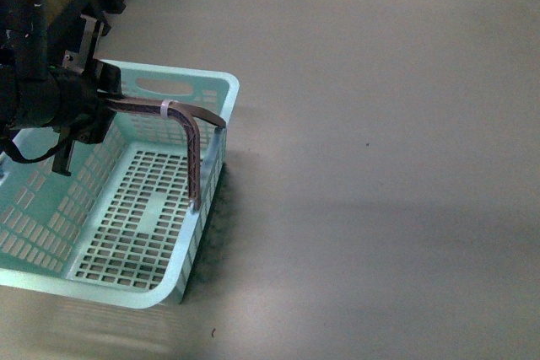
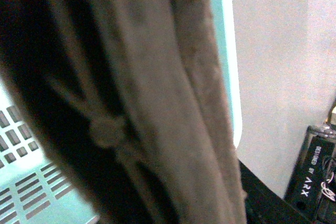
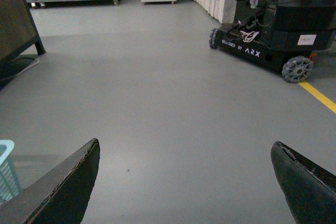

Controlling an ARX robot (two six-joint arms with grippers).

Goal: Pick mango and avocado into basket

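Light blue plastic is forming the basket (image 1: 207, 90), which is being shown at the near left of the smooth grey floor (image 1: 380, 124). Its rectangular walls and bottom are pierced with slots, and an oval cut-out is opening its far end wall. A brownish-pink handle (image 1: 196, 137), flat, ribbed and sharply bent, is being seen arching from the right wall across to the left gripper (image 1: 93, 111), with a white band (image 1: 166, 108) wrapped round it. The basket's left part is being hidden by that dark arm, and its near-left end is being cut off by the frame. In the left wrist view the handle is being blurred into a brown mass, so the fingers' grip cannot be told. The right gripper (image 3: 185, 145) is being held spread wide over the floor, nothing being clasped between its dull black fingers (image 3: 73, 182).
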